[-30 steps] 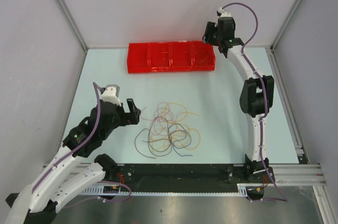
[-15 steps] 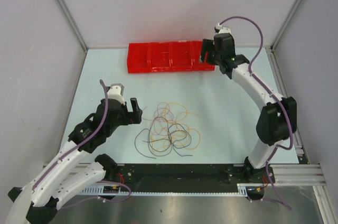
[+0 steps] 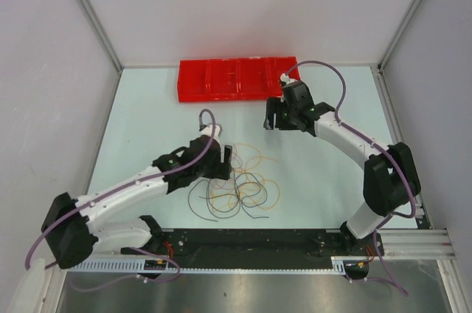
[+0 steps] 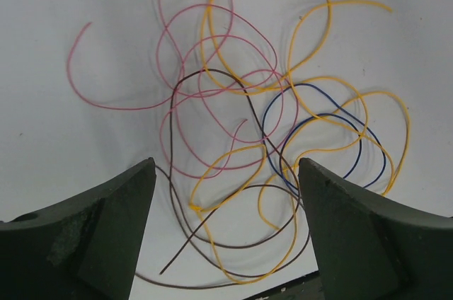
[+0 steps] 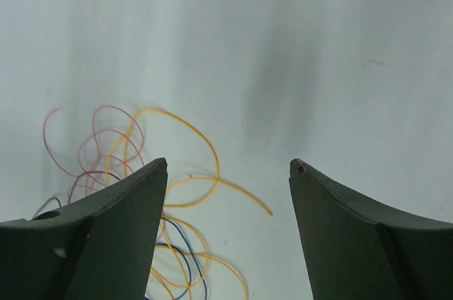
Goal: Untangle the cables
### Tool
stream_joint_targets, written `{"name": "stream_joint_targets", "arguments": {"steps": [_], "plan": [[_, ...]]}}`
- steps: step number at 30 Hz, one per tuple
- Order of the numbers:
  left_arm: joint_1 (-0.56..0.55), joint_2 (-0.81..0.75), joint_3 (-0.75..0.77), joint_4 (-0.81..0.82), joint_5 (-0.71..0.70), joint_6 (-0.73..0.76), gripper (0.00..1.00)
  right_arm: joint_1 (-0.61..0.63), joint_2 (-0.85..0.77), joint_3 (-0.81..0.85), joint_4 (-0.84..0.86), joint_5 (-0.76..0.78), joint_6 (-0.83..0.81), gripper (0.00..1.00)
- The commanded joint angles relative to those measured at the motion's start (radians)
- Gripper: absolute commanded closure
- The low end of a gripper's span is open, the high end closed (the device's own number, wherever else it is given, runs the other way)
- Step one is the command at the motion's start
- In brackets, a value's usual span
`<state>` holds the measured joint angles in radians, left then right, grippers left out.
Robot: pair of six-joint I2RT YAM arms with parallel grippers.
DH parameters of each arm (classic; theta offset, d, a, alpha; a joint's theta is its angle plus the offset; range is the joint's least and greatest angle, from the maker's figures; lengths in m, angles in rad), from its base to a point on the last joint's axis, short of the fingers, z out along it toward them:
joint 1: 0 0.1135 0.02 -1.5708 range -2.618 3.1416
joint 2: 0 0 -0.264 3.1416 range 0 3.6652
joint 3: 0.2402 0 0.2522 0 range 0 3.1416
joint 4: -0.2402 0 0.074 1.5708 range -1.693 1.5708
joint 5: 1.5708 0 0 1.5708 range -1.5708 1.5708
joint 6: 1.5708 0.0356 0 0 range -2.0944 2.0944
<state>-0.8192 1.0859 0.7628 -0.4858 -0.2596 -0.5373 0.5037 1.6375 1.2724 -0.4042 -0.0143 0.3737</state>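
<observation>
The cables (image 3: 237,180) lie as one loose tangle of thin pink, yellow, brown and navy wires on the pale table. My left gripper (image 3: 223,164) hovers at the tangle's left edge, open. In the left wrist view the tangle (image 4: 244,91) fills the picture, and brown and yellow loops lie between the left gripper's (image 4: 226,165) wide-apart fingers. My right gripper (image 3: 271,115) is up and to the right of the tangle, open and empty. In the right wrist view a yellow cable end (image 5: 241,189) lies on the table between the right gripper's (image 5: 228,162) fingers.
A red tray (image 3: 236,80) with several compartments stands at the back of the table. Grey walls close in the table on the left, back and right. The arms' thick purple cables arc over both arms.
My left arm has stretched right, from beside the tangle to over its left edge. My right arm has swung down from the red tray towards the tangle.
</observation>
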Motion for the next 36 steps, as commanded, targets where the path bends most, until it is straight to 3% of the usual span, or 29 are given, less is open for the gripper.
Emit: {"name": "stream_joint_targets", "arguments": {"steps": [1,15,27,36], "plan": [[-0.051,0.109,0.049,0.125,-0.029,-0.046,0.14,-0.014,-0.074,-0.042,-0.008,-0.009,-0.001,0.26],[-0.072,0.489,0.253,0.199,-0.046,-0.096,0.27,-0.024,-0.108,-0.096,0.007,0.013,0.001,0.27],[-0.075,0.612,0.309,0.161,-0.148,-0.136,0.42,-0.034,-0.094,-0.114,0.034,-0.027,0.016,0.27],[-0.075,0.678,0.331,0.15,-0.185,-0.145,0.47,-0.034,-0.079,-0.119,0.047,-0.039,0.018,0.28]]}}
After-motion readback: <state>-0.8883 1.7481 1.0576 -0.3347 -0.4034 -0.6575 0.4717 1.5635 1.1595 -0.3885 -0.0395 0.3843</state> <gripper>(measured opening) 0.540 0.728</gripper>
